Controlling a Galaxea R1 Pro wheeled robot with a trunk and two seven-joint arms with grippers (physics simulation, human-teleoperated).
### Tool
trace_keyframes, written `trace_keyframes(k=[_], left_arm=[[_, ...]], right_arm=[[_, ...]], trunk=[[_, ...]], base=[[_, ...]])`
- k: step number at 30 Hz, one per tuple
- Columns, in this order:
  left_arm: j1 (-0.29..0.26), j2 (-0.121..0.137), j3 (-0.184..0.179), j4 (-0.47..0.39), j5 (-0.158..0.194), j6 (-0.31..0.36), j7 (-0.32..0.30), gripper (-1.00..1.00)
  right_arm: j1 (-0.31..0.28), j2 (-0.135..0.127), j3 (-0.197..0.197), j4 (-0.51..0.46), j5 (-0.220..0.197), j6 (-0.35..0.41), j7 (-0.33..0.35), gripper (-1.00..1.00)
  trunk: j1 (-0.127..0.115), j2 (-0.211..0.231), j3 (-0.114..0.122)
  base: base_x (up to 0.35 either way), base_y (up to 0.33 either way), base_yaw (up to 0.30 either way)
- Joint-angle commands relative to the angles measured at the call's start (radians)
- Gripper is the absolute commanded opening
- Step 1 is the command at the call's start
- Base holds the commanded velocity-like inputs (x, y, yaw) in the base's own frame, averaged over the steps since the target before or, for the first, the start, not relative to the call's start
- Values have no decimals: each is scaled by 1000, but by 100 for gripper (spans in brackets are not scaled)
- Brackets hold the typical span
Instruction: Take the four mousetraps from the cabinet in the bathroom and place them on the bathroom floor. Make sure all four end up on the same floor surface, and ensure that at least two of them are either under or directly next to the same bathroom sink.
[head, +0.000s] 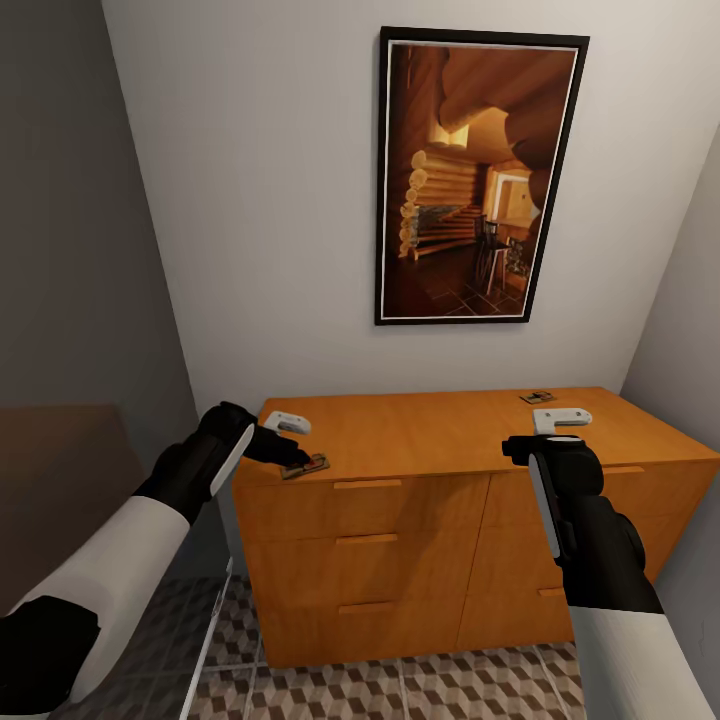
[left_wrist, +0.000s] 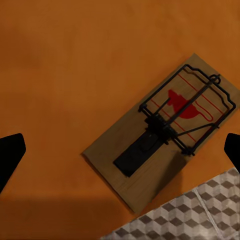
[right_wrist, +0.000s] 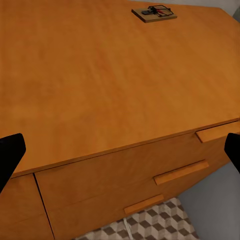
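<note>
A mousetrap (left_wrist: 162, 135) is seen lying flat at the front left edge of the cabinet (head: 440, 440) top, directly beneath the left gripper (head: 290, 455), whose fingers are spread wide to either side of it without touching. A second mousetrap (head: 537, 397) lies near the back right of the top, at about twelve o'clock from the right gripper (head: 545, 445), well apart from it. The right gripper's fingers are likewise held wide, over the front edge. The bathroom floor (head: 400, 690) is visible below.
</note>
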Motion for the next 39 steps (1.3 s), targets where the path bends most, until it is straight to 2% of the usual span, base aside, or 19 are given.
trace_keyframes(k=[1, 39], left_arm=[[-1, 1, -3, 0, 8, 4, 4, 100], [-1, -1, -3, -17, 7, 4, 4, 100]], right_arm=[[-1, 0, 1, -1, 0, 4, -2, 100], [-1, -1, 2, -1, 1, 4, 0, 100]], trunk=[[0, -1, -1], [0, -1, -1]], base=[[0, 0, 0], [0, 0, 0]])
